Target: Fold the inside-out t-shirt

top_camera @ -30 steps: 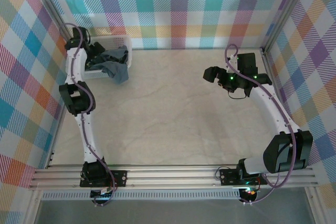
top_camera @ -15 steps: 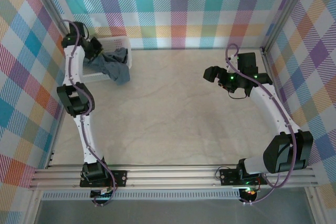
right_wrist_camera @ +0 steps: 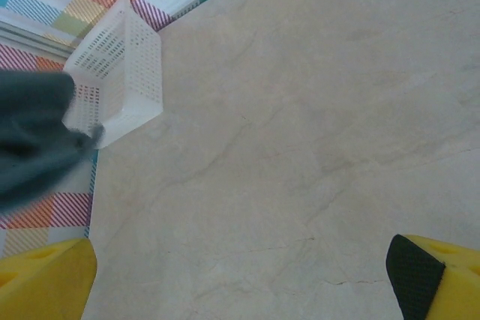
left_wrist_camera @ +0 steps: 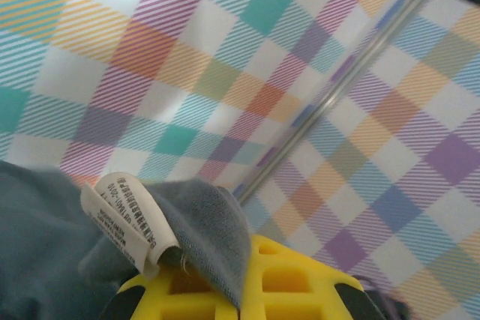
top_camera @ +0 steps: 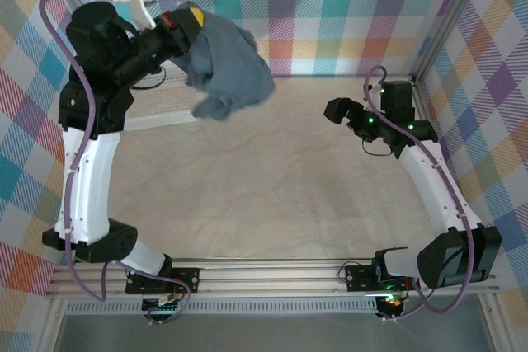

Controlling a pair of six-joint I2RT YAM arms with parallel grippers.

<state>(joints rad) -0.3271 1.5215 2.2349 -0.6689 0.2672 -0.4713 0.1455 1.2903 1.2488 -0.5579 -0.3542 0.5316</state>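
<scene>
The slate blue-grey t-shirt [top_camera: 227, 72] hangs bunched in the air at the back left, high above the table. My left gripper [top_camera: 183, 24] is shut on its upper edge. In the left wrist view the cloth [left_wrist_camera: 202, 230] is pinched between the yellow fingers [left_wrist_camera: 300, 282], with the pale neck tag [left_wrist_camera: 127, 215] folded over beside them. The right wrist view catches the shirt [right_wrist_camera: 34, 140] as a dark blur at the left edge. My right gripper [top_camera: 337, 111] hovers open over the right side of the table, nothing between its yellow fingertips [right_wrist_camera: 45, 279].
The white lattice basket [right_wrist_camera: 120, 73] stands at the back left corner against the checked wall; in the top view its rim [top_camera: 153, 117] peeks out under the raised left arm. Bare beige tabletop [top_camera: 264, 179] spreads across the middle and front.
My left arm has swung up and out of the basket, lifting the t-shirt clear into the air and rightward. The right arm has shifted only slightly.
</scene>
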